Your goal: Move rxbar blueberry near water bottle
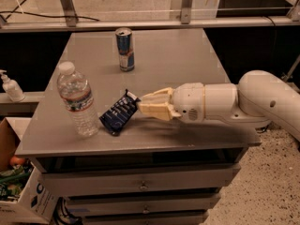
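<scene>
The rxbar blueberry (119, 113) is a dark navy wrapper, tilted, with its lower end at or just above the grey table (187, 55). My gripper (140, 104) reaches in from the right and is shut on the bar's upper right end. The water bottle (77, 100) stands upright at the front left of the table, clear with a white cap. The bar's lower left corner is a short gap from the bottle's base.
A blue-and-silver drink can (124, 49) stands upright at the back of the table. My white arm (234, 102) spans the table's right front. A soap dispenser (11, 86) and a cardboard box (18, 191) are off the left side. Drawers sit below the tabletop.
</scene>
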Tool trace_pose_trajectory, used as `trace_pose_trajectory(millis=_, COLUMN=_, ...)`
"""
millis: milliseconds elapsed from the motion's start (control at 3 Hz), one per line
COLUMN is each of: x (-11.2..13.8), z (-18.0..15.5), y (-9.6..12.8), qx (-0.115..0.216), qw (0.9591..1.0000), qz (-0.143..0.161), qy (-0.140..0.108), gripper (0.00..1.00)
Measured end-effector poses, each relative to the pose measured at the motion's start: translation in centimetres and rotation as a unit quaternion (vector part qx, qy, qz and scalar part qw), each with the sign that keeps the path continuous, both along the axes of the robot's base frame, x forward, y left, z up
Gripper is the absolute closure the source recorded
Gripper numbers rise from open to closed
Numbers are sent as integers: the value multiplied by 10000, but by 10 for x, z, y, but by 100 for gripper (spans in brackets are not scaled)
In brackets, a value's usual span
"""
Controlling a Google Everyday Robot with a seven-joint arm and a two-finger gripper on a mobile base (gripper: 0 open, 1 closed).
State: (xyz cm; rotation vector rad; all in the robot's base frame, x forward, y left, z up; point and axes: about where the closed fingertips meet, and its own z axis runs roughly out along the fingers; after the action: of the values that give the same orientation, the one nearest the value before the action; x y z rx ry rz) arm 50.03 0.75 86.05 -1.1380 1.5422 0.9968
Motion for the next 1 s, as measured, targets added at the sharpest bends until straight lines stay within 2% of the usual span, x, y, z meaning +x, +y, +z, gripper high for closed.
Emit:
trace_pose_trajectory(millis=667, x=4, z=-22, y=16, qx=-210, qw=9996, qz=40, qy=173, gripper=100)
trace_pose_trajectory(millis=1000, x=6, z=-29, y=19, qx=-320, qw=9992, qz=7, qy=234, gripper=82)
